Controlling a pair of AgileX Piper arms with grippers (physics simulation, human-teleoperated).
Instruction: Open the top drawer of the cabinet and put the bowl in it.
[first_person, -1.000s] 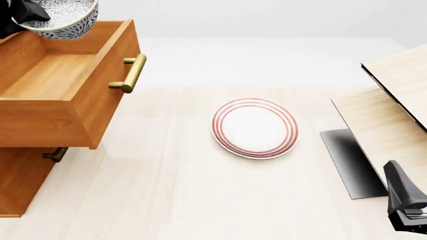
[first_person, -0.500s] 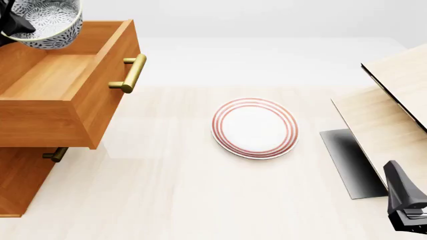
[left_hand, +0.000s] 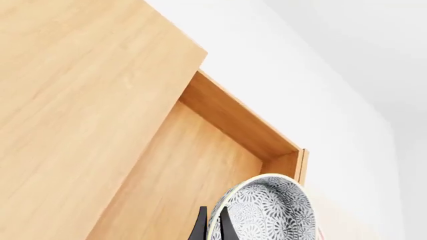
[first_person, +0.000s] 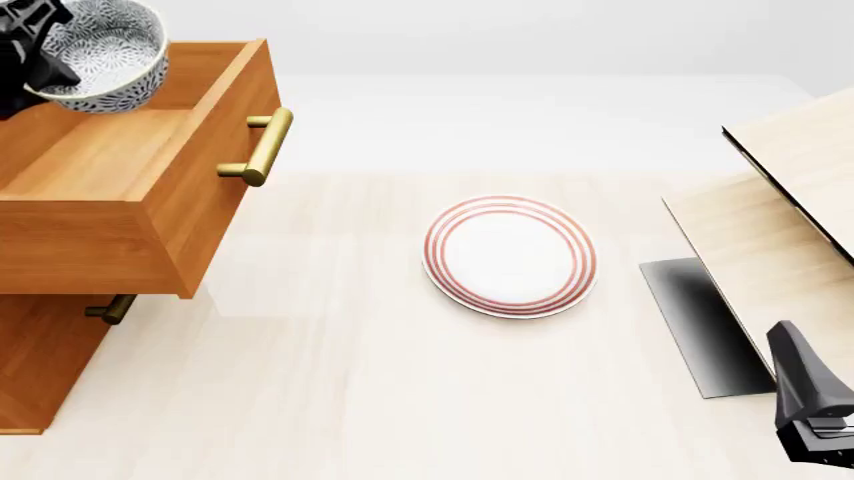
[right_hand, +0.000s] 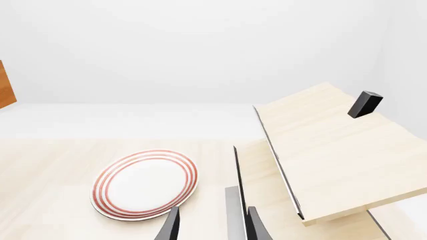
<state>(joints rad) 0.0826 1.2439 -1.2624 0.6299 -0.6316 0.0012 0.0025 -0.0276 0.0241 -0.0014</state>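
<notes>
Right tool (right_hand: 212, 225) idle, fingers narrowly parted, empty; plate (first_person: 509, 256) on the tabletop ahead of it. Left tool (left_hand: 213, 226) pinches the bowl (first_person: 102, 52) by its rim, above the open drawer (first_person: 120, 160): rigid, likely light, slick, breakable. Left wrist view shows that pinch; front view shows the cabinet (first_person: 40, 350).
</notes>
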